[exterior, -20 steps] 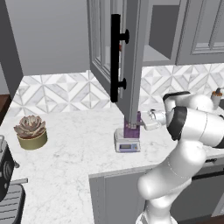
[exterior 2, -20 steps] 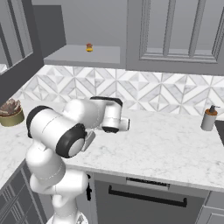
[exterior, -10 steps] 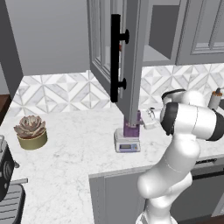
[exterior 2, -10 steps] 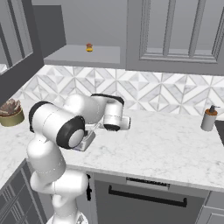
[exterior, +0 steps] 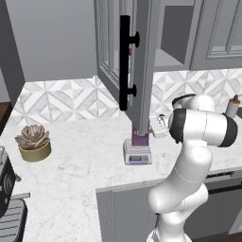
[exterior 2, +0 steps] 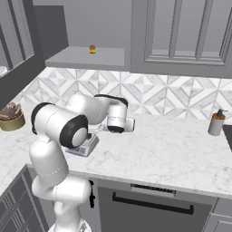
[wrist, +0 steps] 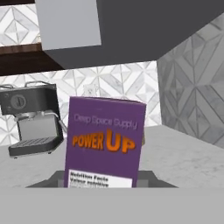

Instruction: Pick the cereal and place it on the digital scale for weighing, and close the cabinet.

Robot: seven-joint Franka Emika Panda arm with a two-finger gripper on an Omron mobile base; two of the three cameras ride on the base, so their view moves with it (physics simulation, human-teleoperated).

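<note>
Cereal [wrist: 103, 143] on digital scale [exterior: 137, 153], half hidden by cabinet [exterior: 142, 66] door

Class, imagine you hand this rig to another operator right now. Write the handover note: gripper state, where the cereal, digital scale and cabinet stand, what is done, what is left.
Gripper: fingers apart around the cereal, still holding it; the hand view faces the cereal from close up.
Cereal: upright on the digital scale, on the counter below the open door.
Cabinet: glass-paned door swung wide open over the counter, black bar handle facing the left base view.
Done: cereal brought to the scale.
Left: let go of the cereal and close the cabinet door.
</note>
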